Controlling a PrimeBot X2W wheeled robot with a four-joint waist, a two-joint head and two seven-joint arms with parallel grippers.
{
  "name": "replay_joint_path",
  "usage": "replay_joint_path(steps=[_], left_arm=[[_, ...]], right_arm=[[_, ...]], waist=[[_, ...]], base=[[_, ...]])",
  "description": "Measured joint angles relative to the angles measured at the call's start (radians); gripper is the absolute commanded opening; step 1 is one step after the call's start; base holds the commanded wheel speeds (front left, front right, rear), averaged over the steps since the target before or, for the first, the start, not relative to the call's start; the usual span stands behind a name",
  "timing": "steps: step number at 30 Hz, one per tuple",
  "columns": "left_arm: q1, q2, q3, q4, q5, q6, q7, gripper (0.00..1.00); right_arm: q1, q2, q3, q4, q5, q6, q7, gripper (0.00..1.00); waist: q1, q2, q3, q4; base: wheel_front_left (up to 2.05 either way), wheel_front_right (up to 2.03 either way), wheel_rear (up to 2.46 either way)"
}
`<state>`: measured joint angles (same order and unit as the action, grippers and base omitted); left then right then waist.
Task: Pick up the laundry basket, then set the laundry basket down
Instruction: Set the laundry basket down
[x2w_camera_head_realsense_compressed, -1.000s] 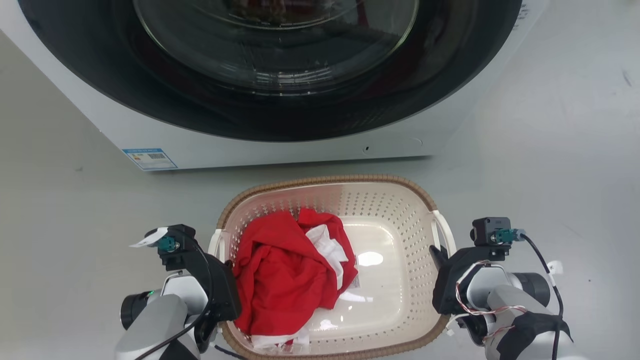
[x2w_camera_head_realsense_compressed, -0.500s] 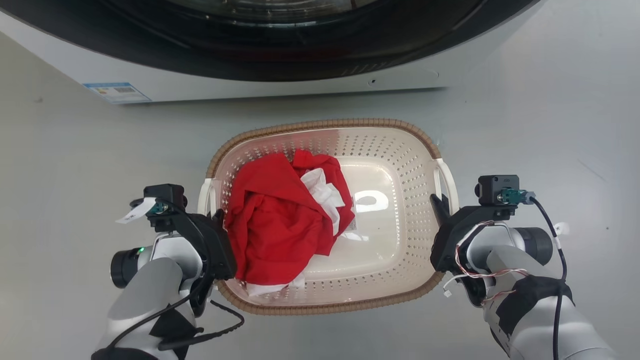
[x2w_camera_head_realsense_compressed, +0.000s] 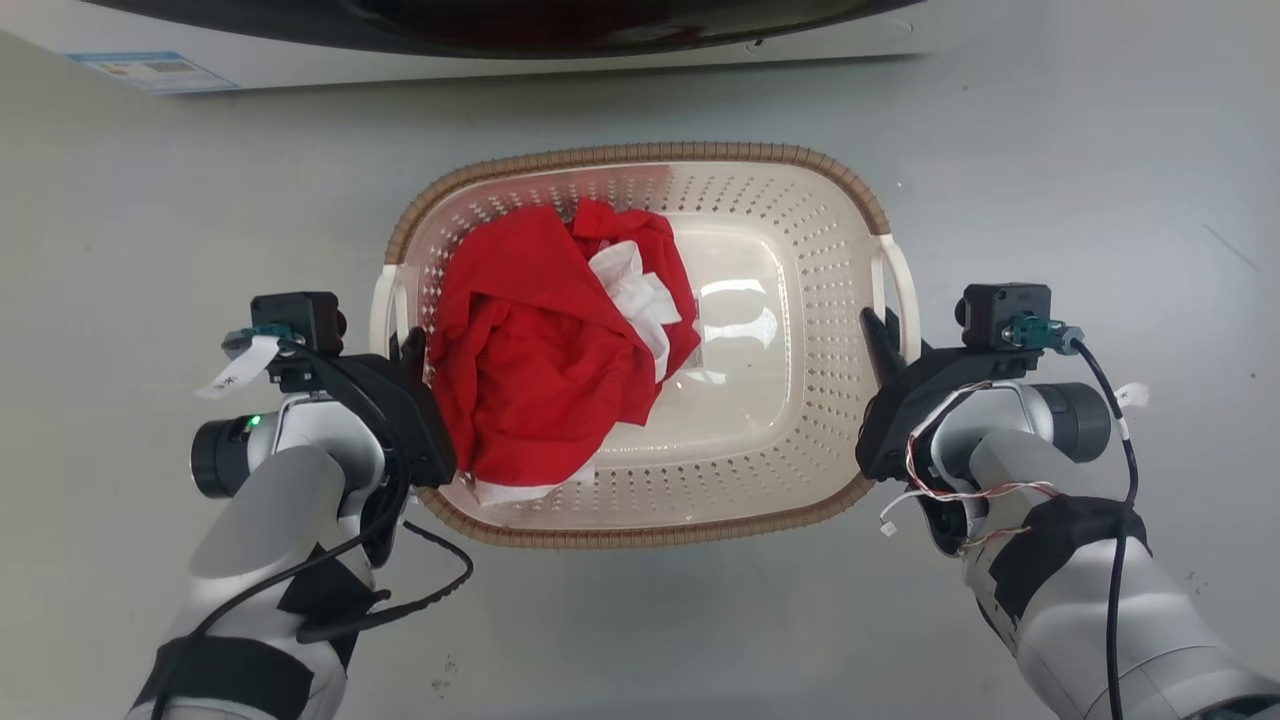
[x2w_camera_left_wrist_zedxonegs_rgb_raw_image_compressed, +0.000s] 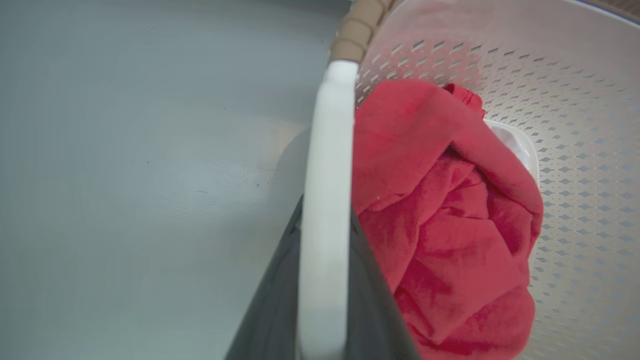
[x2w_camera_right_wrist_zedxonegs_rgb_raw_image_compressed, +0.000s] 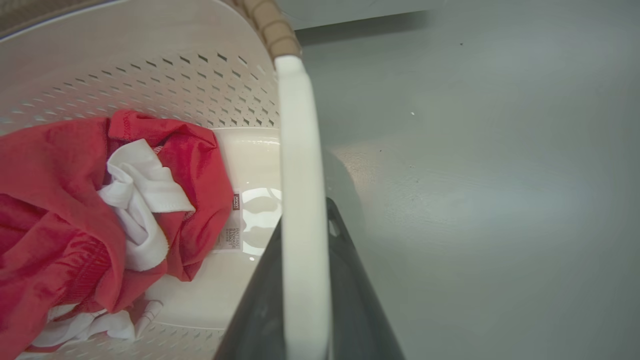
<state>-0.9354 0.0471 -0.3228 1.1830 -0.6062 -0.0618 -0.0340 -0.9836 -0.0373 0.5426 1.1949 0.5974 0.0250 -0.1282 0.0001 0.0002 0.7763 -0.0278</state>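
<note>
laundry basket (x2w_camera_head_realsense_compressed: 640, 153) mid-frame, washer (x2w_camera_head_realsense_compressed: 400, 65) at 12 o'clock: rounded cream plastic, perforated walls, brown woven-look rim. crumpled red garment (x2w_camera_head_realsense_compressed: 520, 360) plus white cloth (x2w_camera_head_realsense_compressed: 630, 290) in its 9 o'clock half. left gripper (x2w_camera_head_realsense_compressed: 408, 345) pinches smooth white loop handle (x2w_camera_head_realsense_compressed: 378, 305) at 9, right gripper (x2w_camera_head_realsense_compressed: 878, 335) at 3.

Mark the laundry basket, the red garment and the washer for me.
laundry basket (x2w_camera_head_realsense_compressed: 640, 152): head view, far brown rim.
red garment (x2w_camera_head_realsense_compressed: 530, 350): head view, middle of the cloth.
washer (x2w_camera_head_realsense_compressed: 330, 62): head view, white front panel.
</note>
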Motion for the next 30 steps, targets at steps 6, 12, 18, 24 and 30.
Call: replay_joint_path(steps=[6,12,18,24,30], left_arm=[[-0.052,0.006,0.0,-0.003,0.001,-0.002,-0.024,0.0],[-0.073,0.009,0.0,-0.002,0.009,-0.008,-0.043,0.0],[-0.093,0.011,-0.001,0.003,0.011,-0.008,-0.066,0.0],[-0.107,0.011,-0.007,0.012,0.019,-0.009,-0.086,0.0],[-0.121,0.011,-0.006,0.025,0.019,-0.018,-0.095,0.0]], right_arm=[[-0.05,-0.005,0.002,-0.002,-0.013,-0.003,-0.023,0.0],[-0.077,-0.005,0.001,-0.002,-0.017,-0.007,-0.037,0.0],[-0.097,-0.005,0.002,-0.001,-0.017,-0.007,-0.054,0.0],[-0.103,-0.005,0.005,0.007,-0.018,-0.007,-0.066,0.0],[-0.112,-0.004,0.003,0.016,-0.017,-0.006,-0.066,0.0]], waist=[[0.0,0.0,0.056,-0.001],[0.0,0.0,0.099,0.0],[-0.0001,0.0,0.138,0.002],[-0.0002,-0.0003,0.157,0.006],[-0.0003,-0.0003,0.166,0.008]], base=[[0.0,0.0,0.0],[0.0,0.0,0.0],[0.0,0.0,0.0],[0.0,0.0,0.0],[0.0,0.0,0.0]])
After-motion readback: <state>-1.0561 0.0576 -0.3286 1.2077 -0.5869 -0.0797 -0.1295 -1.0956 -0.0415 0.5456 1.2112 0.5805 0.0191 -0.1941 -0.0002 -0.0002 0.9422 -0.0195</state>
